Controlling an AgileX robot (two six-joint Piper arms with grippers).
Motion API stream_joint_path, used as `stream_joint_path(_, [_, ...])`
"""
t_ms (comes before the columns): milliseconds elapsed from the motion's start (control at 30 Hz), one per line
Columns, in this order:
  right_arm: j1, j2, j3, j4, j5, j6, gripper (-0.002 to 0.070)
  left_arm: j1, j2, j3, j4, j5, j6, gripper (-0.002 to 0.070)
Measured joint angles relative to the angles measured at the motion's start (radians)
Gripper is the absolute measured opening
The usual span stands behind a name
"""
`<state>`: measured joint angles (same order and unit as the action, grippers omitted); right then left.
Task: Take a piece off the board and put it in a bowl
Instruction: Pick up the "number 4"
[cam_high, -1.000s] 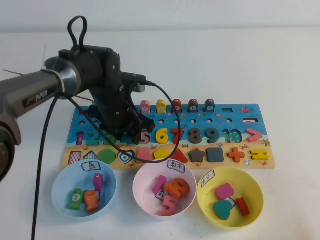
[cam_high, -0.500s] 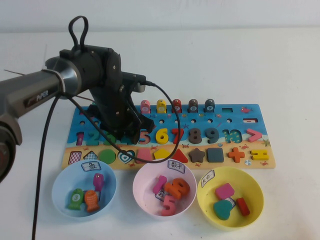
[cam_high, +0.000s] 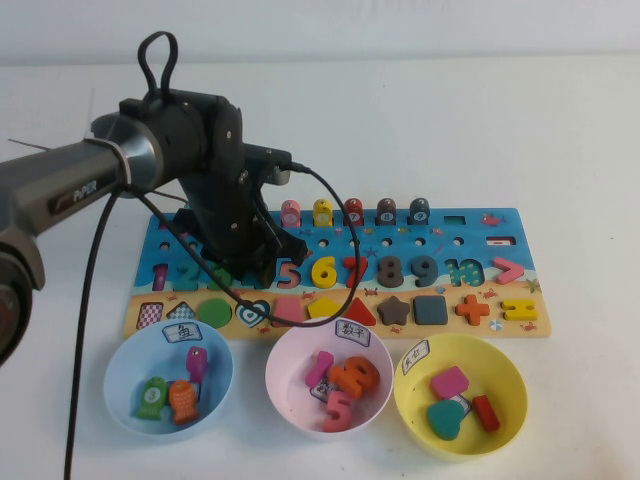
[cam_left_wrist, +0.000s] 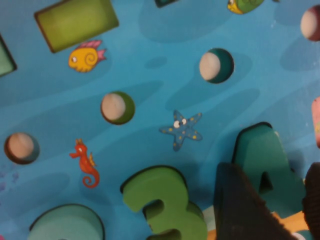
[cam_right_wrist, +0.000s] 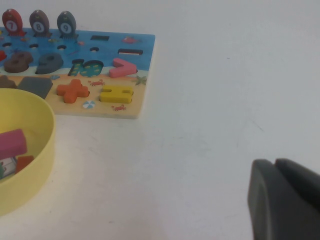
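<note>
The teal-green "4" (cam_left_wrist: 272, 160) lies in its slot on the blue board (cam_high: 470, 235), next to the green "3" (cam_left_wrist: 165, 200). My left gripper (cam_high: 265, 265) is low over the board's number row and hides the "4" in the high view. In the left wrist view the left gripper (cam_left_wrist: 274, 200) is open, with one dark finger (cam_left_wrist: 240, 205) on each side of the "4", close to its edges. The pink bowl (cam_high: 283, 395), with a white label on its rim, stands in front of the board and holds several number pieces. My right gripper (cam_right_wrist: 276, 164) is shut and empty over bare table to the right of the board.
A light blue bowl (cam_high: 120, 395) with fish pieces stands left of the pink bowl, and a yellow bowl (cam_high: 505, 370) with shape pieces stands right of it. Pegs (cam_high: 353, 212) line the board's far edge. The left arm's cable (cam_high: 350, 260) loops over the board.
My left gripper has stayed in place over the "4" slot. Bowls and board pieces have not moved.
</note>
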<state>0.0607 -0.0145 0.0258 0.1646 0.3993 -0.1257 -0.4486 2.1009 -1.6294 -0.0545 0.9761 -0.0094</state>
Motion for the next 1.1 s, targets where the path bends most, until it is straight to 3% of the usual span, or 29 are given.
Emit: stream_joint_path(1100, [0.0,0.0,0.0,0.0,0.0,0.0,-0.0019,-0.016,-0.02,-0.012,0.018,0.019,0.0,0.0228])
